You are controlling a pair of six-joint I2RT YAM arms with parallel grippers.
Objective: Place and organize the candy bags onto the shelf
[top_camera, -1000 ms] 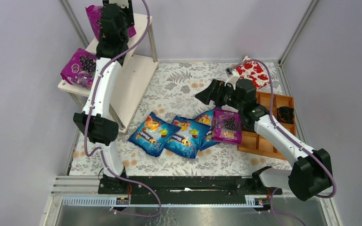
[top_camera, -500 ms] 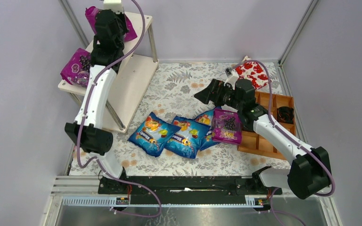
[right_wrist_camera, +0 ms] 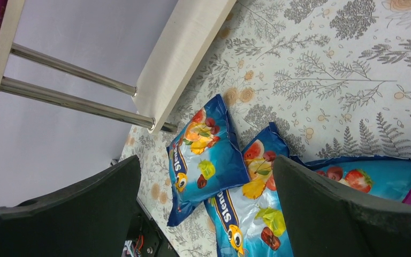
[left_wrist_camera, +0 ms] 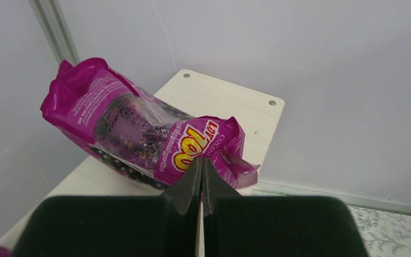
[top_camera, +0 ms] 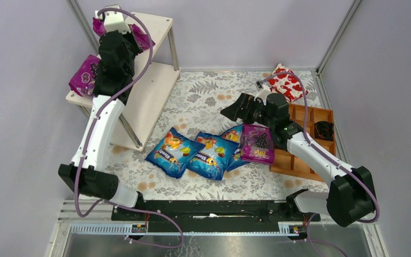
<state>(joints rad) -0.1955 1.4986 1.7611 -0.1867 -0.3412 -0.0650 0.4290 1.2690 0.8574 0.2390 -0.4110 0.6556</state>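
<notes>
Three blue bags [top_camera: 192,152] lay beside the shelf [top_camera: 158,24]; left end effector [left_wrist_camera: 200,163] closed in front of a magenta bag [left_wrist_camera: 134,131] atop it; right end effector [right_wrist_camera: 207,166] spread.

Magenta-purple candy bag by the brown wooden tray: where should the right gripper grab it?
Pinch the magenta-purple candy bag across its puffed middle, straight from above, with the open right gripper. It lies flat, label up, left edge on a blue candy bag, right edge on the brown wooden tray, so side approaches look blocked.
</notes>
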